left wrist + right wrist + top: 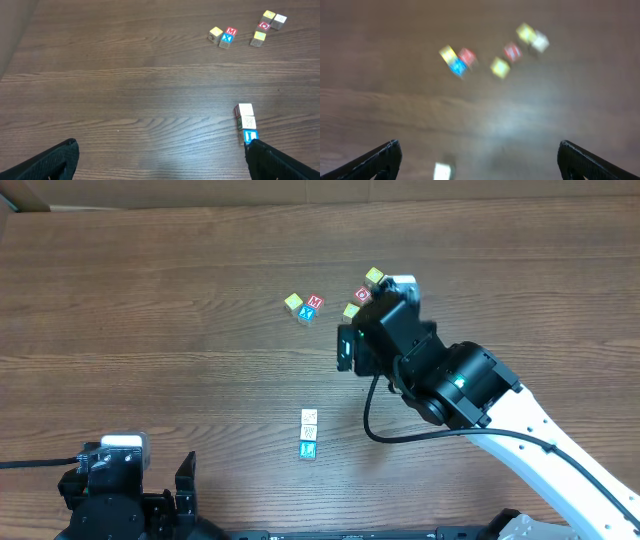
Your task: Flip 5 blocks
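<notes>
Several small lettered blocks lie on the wooden table. A row of three runs front to back at mid-table: two pale cream blocks [309, 416] and a blue-faced one [308, 450], which sits well to the right of my left gripper. Farther back are a yellow, a red M [314, 302] and a blue X block [228, 37] together. To their right lies another group with a yellow block [375, 277] and a red block [362, 295]. My left gripper [161, 145] is open and empty at the front left. My right gripper [479, 147] is open and empty, its view blurred.
The right arm [440, 370] reaches in from the lower right and hangs over the table beside the far right group of blocks. The left arm's base [110, 480] sits at the front left edge. The table's far edge [300, 195] runs along the top.
</notes>
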### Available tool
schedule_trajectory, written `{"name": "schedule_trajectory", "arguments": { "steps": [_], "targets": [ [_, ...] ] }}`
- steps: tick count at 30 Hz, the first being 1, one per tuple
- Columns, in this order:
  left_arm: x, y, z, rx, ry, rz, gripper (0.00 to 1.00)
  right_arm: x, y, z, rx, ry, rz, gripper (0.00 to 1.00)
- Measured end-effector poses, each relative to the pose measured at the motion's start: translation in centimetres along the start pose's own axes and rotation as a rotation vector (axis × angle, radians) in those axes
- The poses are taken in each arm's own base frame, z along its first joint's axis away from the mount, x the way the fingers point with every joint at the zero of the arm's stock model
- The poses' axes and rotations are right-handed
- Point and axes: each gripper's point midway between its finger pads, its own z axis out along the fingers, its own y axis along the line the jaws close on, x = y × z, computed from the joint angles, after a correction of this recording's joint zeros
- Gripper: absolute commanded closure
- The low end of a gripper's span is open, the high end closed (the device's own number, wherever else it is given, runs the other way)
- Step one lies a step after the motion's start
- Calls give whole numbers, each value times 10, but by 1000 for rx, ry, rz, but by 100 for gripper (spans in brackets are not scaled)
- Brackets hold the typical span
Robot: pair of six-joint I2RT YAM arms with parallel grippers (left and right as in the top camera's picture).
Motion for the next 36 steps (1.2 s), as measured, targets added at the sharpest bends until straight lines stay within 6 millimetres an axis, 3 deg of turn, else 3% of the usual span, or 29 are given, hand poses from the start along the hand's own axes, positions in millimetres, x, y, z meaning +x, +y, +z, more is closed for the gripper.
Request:
{"name": "schedule_trajectory", "arguments": {
  "steps": [5,8,12,16,25,28,32,36],
  "targets": [
    [0,0,0,0,0,0,0,-44,2,-29,-81,-178,-33,0],
    [0,0,0,0,0,0,0,-72,-18,-55,-107,-294,10,0],
    [0,0,0,0,0,0,0,-81,-58,-81,-109,-391,73,0],
    [0,0,0,0,-1,0,0,-65,-94,-92,-93,-466,118,0],
    [0,0,0,0,-1,-1,0,6,-146,-110,-107,-729,179,0],
    [0,0,0,0,-1,-1,0,25,-157,-105,-111,-784,187,0],
    [0,0,0,0,-1,-1,0,51,-169,-85,-111,-818,193,0],
    [0,0,0,0,-1,-1,0,63,-173,-71,-121,-846,188,0]
  ]
}}
